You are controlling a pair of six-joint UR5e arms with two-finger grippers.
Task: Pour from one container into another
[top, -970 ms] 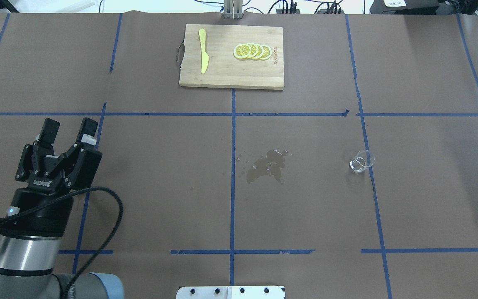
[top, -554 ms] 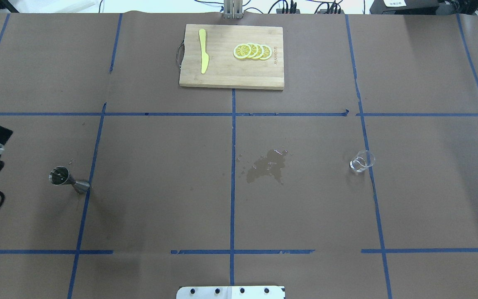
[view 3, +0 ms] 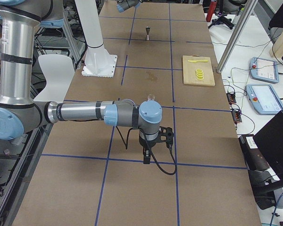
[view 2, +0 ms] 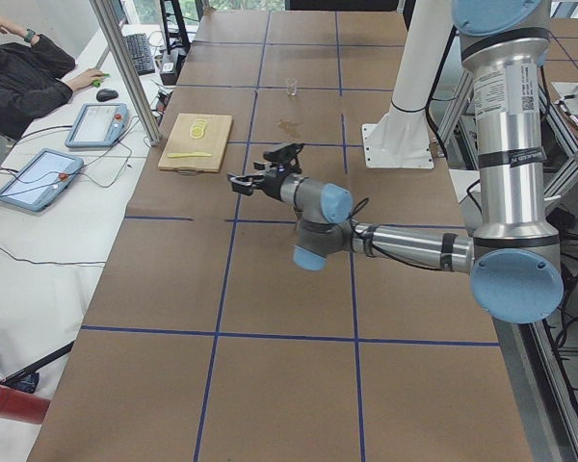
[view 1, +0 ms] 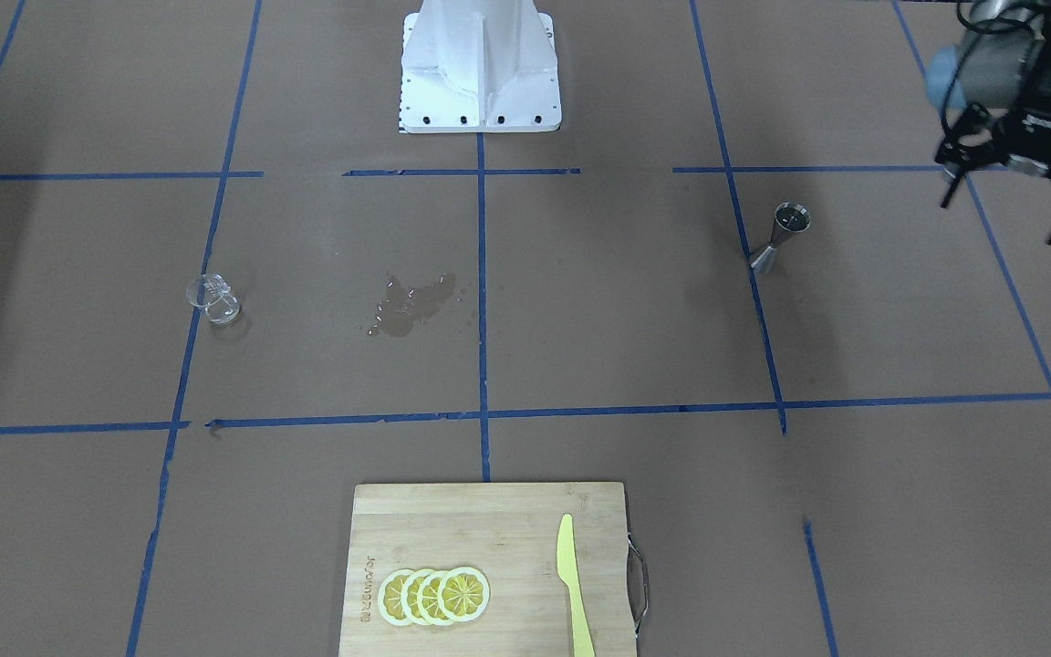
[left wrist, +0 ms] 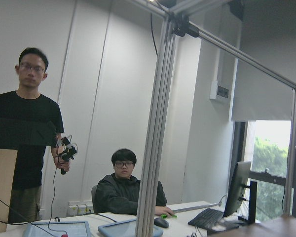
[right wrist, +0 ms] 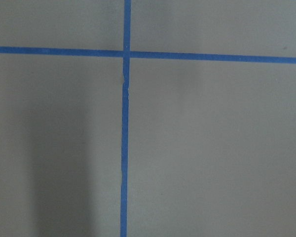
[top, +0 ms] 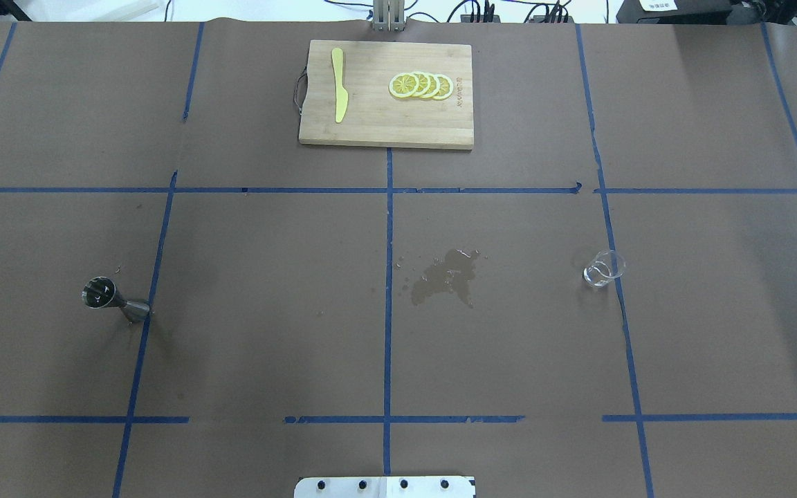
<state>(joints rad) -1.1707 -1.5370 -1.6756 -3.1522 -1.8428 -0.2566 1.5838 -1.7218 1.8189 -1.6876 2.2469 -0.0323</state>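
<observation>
Jaws spread and empty, the left gripper (view 1: 1004,212) has swung clear of the upright jigger (top: 113,301), so pouring looks over.

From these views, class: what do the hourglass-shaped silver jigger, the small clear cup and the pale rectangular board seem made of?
Hourglass-shaped silver jigger: likely polished steel, grey with glints.
Small clear cup: glass or clear plastic, see-through.
Pale rectangular board: bamboo or wood, striped grain.
</observation>
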